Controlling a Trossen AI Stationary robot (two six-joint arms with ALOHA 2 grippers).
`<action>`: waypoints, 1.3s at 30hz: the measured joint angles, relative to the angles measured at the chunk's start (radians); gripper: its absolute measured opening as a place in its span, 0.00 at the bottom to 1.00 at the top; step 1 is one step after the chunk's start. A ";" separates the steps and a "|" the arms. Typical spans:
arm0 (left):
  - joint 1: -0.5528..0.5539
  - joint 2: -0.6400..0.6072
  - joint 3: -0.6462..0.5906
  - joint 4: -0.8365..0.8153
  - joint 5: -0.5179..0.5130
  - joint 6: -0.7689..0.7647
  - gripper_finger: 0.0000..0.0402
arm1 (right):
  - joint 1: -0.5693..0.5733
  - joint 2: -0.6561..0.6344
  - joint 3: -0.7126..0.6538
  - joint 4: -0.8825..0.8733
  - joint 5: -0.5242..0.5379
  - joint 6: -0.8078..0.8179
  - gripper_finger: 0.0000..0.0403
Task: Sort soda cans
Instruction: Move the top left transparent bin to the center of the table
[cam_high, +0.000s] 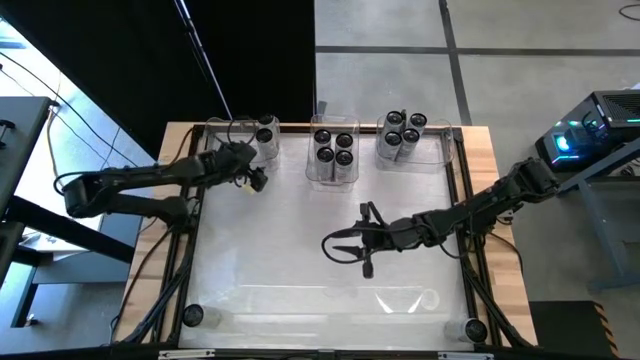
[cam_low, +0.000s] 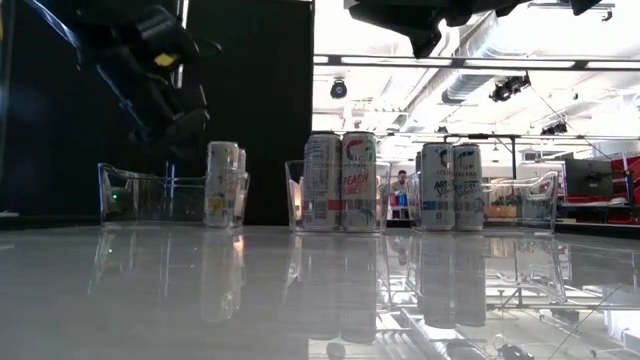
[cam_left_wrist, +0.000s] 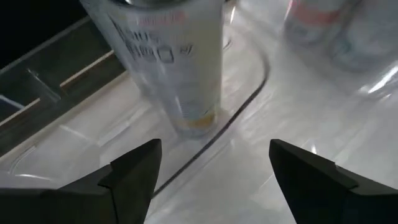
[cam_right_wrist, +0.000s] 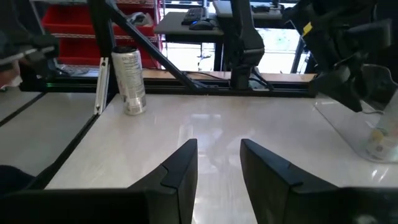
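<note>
Soda cans, small silvery-grey cylinders with dark round tops, stood sorted along the far edge of the pale table (cam_high: 300, 290) in three clear rectangular plastic trays. Left tray (cam_high: 222, 134): held a pair of cans (cam_high: 266, 133) at its right end, upright. Middle tray (cam_high: 312, 168): held four cans (cam_high: 334, 146), upright, packed close. Right tray (cam_high: 440, 152): held four cans (cam_high: 402, 132), upright, clustered at its left end. Also noted: one loose can (cam_high: 193, 316) at the near left corner of the table and another loose can (cam_high: 474, 328) at the near right corner, both upright, well apart from the trays.

Left gripper (cam_high: 250, 176): positioned just in front of the left tray, near its pair of cans; dark fingers (cam_left_wrist: 134, 174) spread wide apart, clamped on nothing, with the nearer can standing beyond them inside the tray wall.

Right gripper (cam_high: 335, 247): positioned over the bare middle of the table, pointed toward the left side; fingers (cam_right_wrist: 180, 168) set a narrow gap apart, empty.
</note>
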 joint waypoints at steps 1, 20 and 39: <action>0.005 0.021 0.000 0.009 0.000 0.007 0.71 | -0.002 0.000 0.000 0.000 0.005 0.013 0.29; -0.012 0.192 0.001 0.106 -0.034 0.149 0.55 | -0.004 0.000 0.000 -0.021 0.005 0.041 0.29; -0.089 0.187 0.023 0.075 0.166 0.279 0.12 | -0.004 0.001 0.000 -0.029 0.003 0.059 0.29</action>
